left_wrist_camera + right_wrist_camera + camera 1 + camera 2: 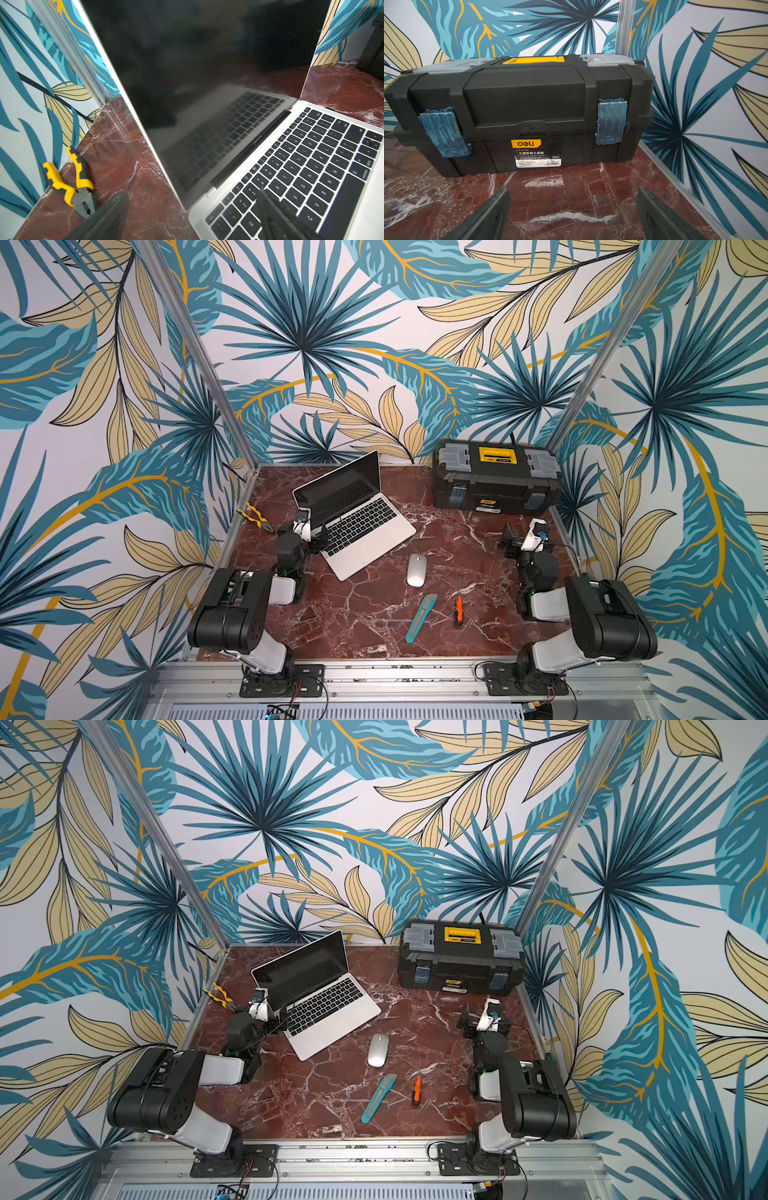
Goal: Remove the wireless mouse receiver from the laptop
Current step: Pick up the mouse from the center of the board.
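Observation:
The silver laptop (374, 531) (336, 1011) stands open at the back left of the marble table, its dark screen (207, 72) tilted up. My left gripper (321, 537) (279, 1018) (192, 192) is open at the laptop's left rear corner. One finger (274, 212) hangs over the black keys (311, 166), the other finger (112, 207) over bare marble beside the laptop. The wireless mouse receiver is hidden. My right gripper (509, 537) (465, 1020) (573, 189) is open above bare marble, facing the toolbox, with nothing between its fingers.
A black-and-yellow toolbox (494, 477) (519, 104) sits at the back right. Yellow pliers (254, 516) (70, 185) lie by the left wall. A silver mouse (416, 569), a teal utility knife (422, 616) and an orange screwdriver (458, 608) lie mid-table.

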